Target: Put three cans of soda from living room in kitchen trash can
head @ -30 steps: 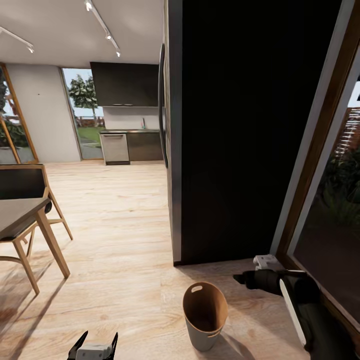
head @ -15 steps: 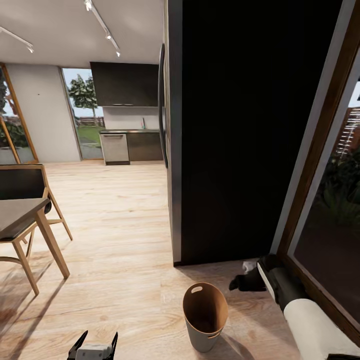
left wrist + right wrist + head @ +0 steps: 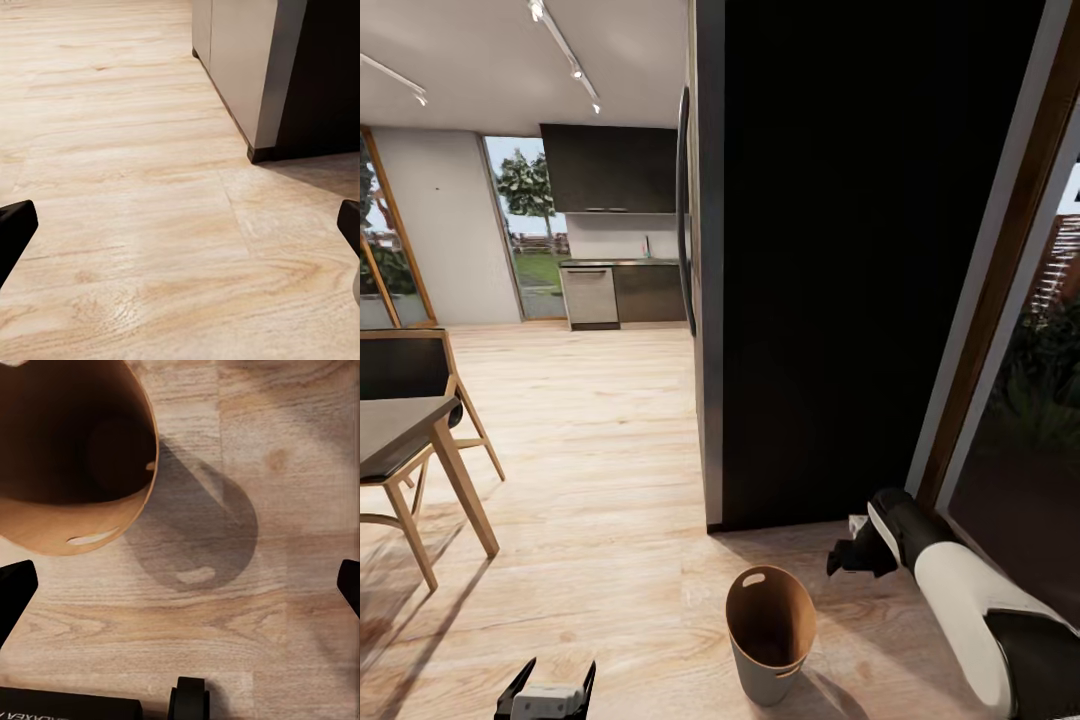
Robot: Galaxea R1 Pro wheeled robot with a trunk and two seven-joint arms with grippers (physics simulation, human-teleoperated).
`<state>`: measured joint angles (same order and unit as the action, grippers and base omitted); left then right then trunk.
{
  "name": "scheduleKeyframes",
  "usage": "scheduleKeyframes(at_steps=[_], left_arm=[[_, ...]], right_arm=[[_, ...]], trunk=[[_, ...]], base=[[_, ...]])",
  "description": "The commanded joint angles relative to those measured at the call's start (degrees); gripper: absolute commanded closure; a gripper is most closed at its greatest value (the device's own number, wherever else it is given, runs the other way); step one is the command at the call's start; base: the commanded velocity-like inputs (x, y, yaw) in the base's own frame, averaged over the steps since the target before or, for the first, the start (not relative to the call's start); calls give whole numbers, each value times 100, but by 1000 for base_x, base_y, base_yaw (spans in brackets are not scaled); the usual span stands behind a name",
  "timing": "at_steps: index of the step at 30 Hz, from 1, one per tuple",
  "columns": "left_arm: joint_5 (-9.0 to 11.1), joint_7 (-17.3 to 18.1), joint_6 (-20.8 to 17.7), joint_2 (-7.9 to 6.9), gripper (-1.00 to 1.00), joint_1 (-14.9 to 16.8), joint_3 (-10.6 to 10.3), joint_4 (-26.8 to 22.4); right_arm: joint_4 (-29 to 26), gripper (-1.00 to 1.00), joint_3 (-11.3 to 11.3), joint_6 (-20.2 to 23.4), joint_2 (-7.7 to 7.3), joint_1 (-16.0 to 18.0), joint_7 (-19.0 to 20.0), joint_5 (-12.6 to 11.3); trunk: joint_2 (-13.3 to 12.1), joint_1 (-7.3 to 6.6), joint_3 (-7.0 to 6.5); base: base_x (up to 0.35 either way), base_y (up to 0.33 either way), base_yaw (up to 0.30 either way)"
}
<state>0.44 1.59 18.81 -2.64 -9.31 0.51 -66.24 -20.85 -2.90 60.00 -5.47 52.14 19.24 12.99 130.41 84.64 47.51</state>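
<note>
The kitchen (image 3: pixel 615 265) lies far across the wooden floor (image 3: pixel 600 440); the tash can (image 3: pixel 770 630) stands on that floor beside a dark cabinet (image 3: pixel 810 260); the right gripper (image 3: pixel 852 555) hangs released just beside its rim, holding nothing; the left gripper (image 3: pixel 550 690) is spread too; no soda can is discernible inside, so how many are binned I cannot tell.

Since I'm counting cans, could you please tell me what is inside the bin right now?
The bin shows only brown inner wall in the head view. In the right wrist view its visible inside is bare and dark; no can shows, though the near wall hides part of the bottom.
</note>
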Motion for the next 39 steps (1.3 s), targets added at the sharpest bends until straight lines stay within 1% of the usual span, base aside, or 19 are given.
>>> scheduleKeyframes(at_steps=[1,17,21,26,32,36,39], left_arm=[[0,3,-2,0,-100,0,2,-1],[2,23,-13,0,-100,1,4,3],[1,18,-3,0,-100,0,11,-3],[1,15,-1,0,-100,0,23,-3],[7,16,0,0,-100,0,29,-18],[8,18,-2,0,-100,0,34,-40],[28,22,-14,0,-100,0,34,-51]], right_arm=[[8,-100,0,0,0,12,-7,0],[34,-100,15,0,41,60,-34,29],[35,-100,25,0,70,53,-42,39],[41,-100,25,0,96,28,-150,32],[53,-100,14,0,186,10,-223,21],[50,-100,26,0,211,7,-235,24],[35,-100,36,0,281,6,-301,30]], trunk=[[0,0,0],[0,0,0],[0,0,0],[0,0,0],[0,0,0],[0,0,0],[120,66,54]], base=[[85,0,0],[240,56,0],[51,19,0],[14,5,0],[3,1,0],[0,0,0],[0,0,0]])
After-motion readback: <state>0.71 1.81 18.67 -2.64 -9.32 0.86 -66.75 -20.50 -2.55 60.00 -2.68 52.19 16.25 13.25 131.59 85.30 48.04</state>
